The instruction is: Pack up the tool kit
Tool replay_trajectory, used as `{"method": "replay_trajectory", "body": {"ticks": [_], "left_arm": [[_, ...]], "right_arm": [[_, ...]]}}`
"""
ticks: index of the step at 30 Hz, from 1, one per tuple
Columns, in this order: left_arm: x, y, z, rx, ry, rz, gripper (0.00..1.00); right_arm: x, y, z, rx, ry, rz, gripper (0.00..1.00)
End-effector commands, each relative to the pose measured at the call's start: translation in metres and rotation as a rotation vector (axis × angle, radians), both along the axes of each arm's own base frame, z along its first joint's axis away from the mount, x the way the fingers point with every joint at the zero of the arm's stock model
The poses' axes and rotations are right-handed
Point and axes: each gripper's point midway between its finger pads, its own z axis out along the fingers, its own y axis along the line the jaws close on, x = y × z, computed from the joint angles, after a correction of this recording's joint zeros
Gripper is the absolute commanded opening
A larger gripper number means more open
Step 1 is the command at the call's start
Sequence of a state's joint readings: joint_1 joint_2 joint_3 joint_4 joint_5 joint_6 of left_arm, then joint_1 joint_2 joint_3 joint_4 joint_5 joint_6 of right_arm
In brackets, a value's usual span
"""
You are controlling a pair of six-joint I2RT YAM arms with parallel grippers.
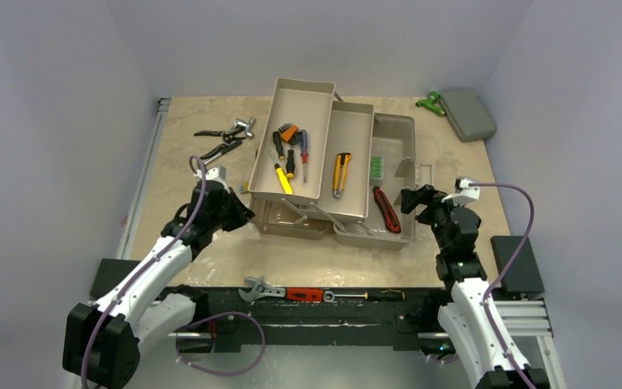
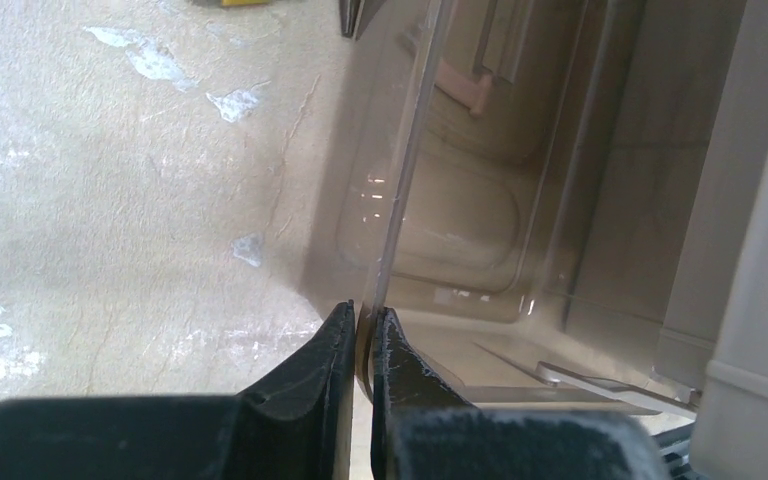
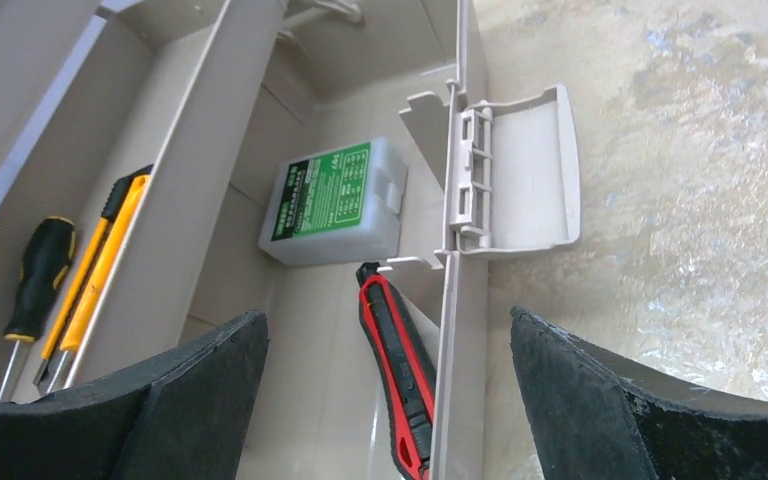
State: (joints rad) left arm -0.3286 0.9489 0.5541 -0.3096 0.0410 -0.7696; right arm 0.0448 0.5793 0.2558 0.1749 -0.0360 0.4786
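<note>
The beige toolbox (image 1: 394,134) stands open mid-table with its trays (image 1: 317,93) folded out to the left. Screwdrivers (image 1: 303,154) lie in the far-left tray and a yellow utility knife (image 1: 341,174) in the middle one. A red utility knife (image 3: 395,350) and a small clear box with a green label (image 3: 335,200) rest in the base. My left gripper (image 2: 362,315) is shut on the thin edge of the smoky translucent lid (image 2: 400,180) at the box's front left corner. My right gripper (image 3: 388,313) is open, its fingers straddling the box's right wall (image 3: 452,380) below the latch (image 3: 520,170).
Loose pliers (image 1: 227,134) lie on the table left of the trays. A flat grey case (image 1: 467,113) with a green item (image 1: 431,102) beside it sits at the back right. A red-handled wrench and a black-handled tool lie along the black front rail.
</note>
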Motion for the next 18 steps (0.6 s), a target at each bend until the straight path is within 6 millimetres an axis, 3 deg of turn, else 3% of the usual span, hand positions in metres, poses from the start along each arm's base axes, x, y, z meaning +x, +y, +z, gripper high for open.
{"method": "replay_trajectory", "body": {"ticks": [1,9,11,15,18], "left_arm": [[0.007,-0.023,-0.003,0.038,0.000,-0.120,0.00],[0.007,-0.089,-0.003,0.034,0.021,-0.284,0.00],[0.007,-0.083,-0.003,0.063,0.031,-0.256,0.00],[0.008,-0.049,0.004,0.164,-0.001,-0.130,0.00],[0.003,-0.040,0.009,0.156,-0.021,-0.089,0.00]], "right_arm": [[0.008,-0.002,0.021,0.005,-0.025,-0.019,0.90],[0.003,-0.006,0.025,0.002,-0.058,-0.035,0.90],[0.004,-0.008,0.024,-0.001,-0.049,-0.051,0.90],[0.006,-0.018,0.018,0.003,-0.008,-0.111,0.91],[0.004,-0.025,0.019,0.005,0.001,-0.152,0.91]]}}
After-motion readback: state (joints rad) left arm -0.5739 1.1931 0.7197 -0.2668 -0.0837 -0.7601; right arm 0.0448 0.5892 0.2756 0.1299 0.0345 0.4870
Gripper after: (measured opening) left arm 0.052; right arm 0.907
